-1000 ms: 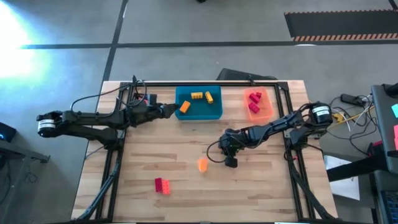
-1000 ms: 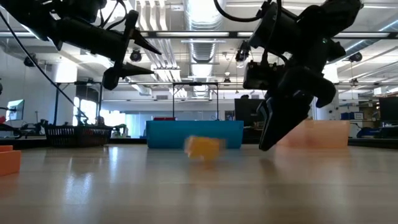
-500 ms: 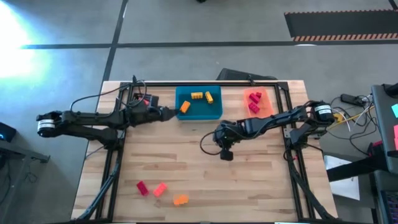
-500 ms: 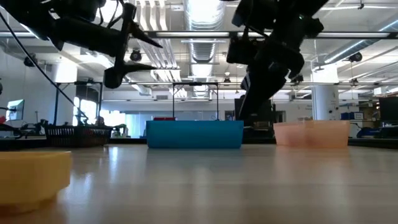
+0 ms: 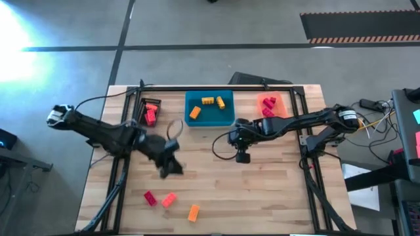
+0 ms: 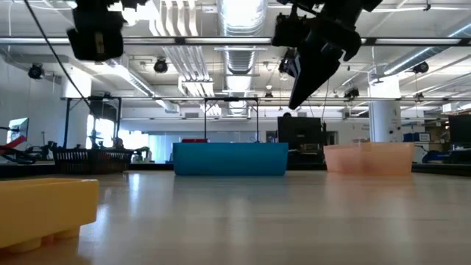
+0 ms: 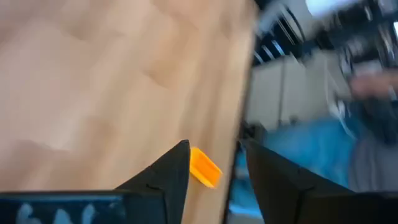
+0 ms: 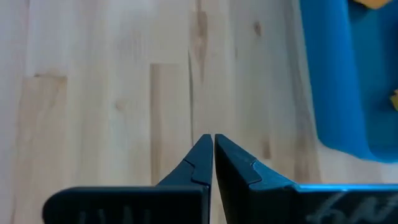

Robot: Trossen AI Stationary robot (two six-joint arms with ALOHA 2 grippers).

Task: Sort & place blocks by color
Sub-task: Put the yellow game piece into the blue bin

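Fingers of the right gripper (image 5: 243,157) are pressed together with nothing between them, the tips meeting over bare wood in the right wrist view (image 8: 212,155). That gripper hangs above the table (image 5: 275,190), just in front of the blue tray (image 5: 209,119), toward the tray's right corner. In the low view it (image 6: 298,99) shows high over the blue tray's wall (image 6: 230,158).

Farther from the blue tray, on its left front side, the left gripper (image 5: 172,166) reaches over the middle of the table, fingers spread with an empty gap; in the left wrist view an orange block (image 7: 204,167) shows in that gap on the wood below (image 7: 213,174).

Three loose blocks lie well in front of the blue tray near the table's front edge: a red one (image 5: 150,198), a pink-orange one (image 5: 169,200) just beside it, and an orange one (image 5: 193,212). Inside the blue tray sit three yellow-orange blocks (image 5: 208,101). The orange tray (image 5: 283,111), to the right of the blue tray, holds red blocks (image 5: 268,105). Left of the blue tray, a black tray (image 5: 142,118) holds more red blocks (image 5: 151,113).
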